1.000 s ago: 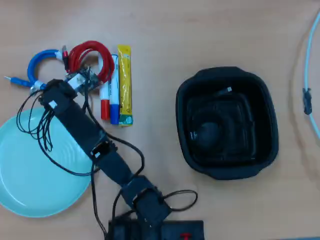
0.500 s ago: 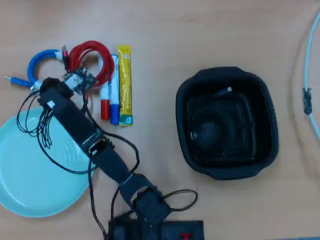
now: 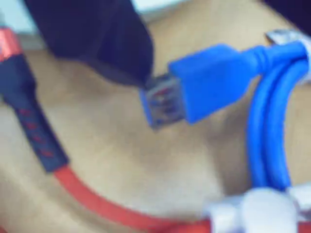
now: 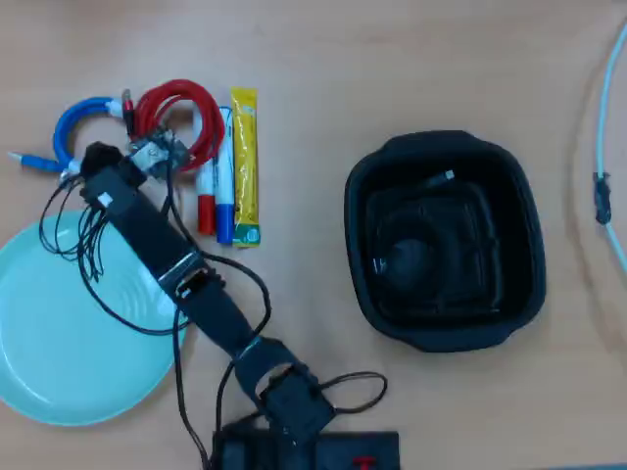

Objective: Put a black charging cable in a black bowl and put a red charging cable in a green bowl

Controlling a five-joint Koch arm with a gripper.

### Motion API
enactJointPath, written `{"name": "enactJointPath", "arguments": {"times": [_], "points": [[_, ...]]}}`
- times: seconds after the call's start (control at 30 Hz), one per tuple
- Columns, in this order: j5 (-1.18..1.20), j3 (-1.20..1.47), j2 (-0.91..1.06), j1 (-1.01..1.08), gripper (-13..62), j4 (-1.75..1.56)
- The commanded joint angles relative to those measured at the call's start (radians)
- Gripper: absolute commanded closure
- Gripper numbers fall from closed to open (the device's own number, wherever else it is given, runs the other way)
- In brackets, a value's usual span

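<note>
The red charging cable lies coiled at the upper left of the table in the overhead view. In the wrist view its red cord, dark plug end and white tie lie close below. My gripper hovers low between the red coil and a blue cable. One black jaw fills the top left of the wrist view, a dark edge sits in the top right corner, and the gap between them holds nothing. The black charging cable lies inside the black bowl. The green bowl is at the lower left.
A blue coiled cable lies left of the red one, its blue plug just beside my jaw tip. Two markers and a yellow sachet lie right of the red coil. A pale cord runs along the right edge.
</note>
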Motion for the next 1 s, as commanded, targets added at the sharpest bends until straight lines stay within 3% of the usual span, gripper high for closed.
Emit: {"name": "enactJointPath", "arguments": {"times": [0.0,0.27,0.77,0.97], "points": [[0.048,-0.087,0.025,0.057,-2.1,0.109],[0.287,-0.100,0.025,0.155,-2.1,0.141],[0.410,-0.106,0.029,0.155,-2.8,0.057],[0.601,-0.109,0.023,0.150,-2.2,0.029]]}}
